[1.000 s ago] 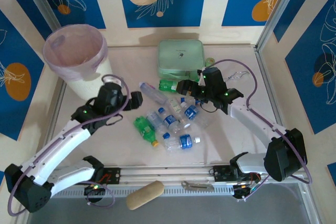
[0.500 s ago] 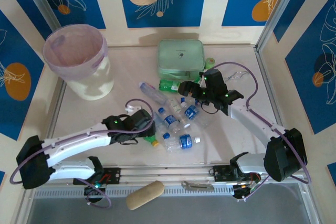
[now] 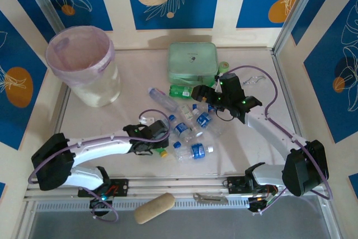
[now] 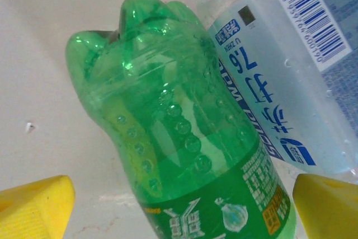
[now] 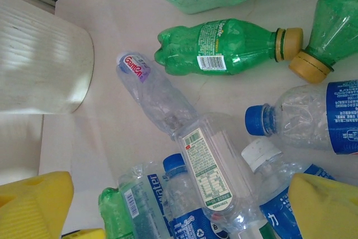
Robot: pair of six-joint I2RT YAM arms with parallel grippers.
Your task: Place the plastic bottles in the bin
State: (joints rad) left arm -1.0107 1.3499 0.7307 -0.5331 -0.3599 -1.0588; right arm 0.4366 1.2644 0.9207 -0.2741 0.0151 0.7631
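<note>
Bin [image 3: 105, 60]: contents unclear from here.
Plastic bottles [image 3: 187, 130]: heaped well right of the bin, all left to move.
Left end effector [image 4: 179, 208]: wide, either side of a green bottle [image 4: 173, 132], not closed on it.
Right end effector [image 5: 179, 211]: wide, empty, above the heap's side farthest from the bin.

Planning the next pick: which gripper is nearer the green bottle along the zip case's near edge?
Right. The right gripper hovers beside that green bottle; the left gripper straddles a second green bottle at the pile's near edge.
</note>
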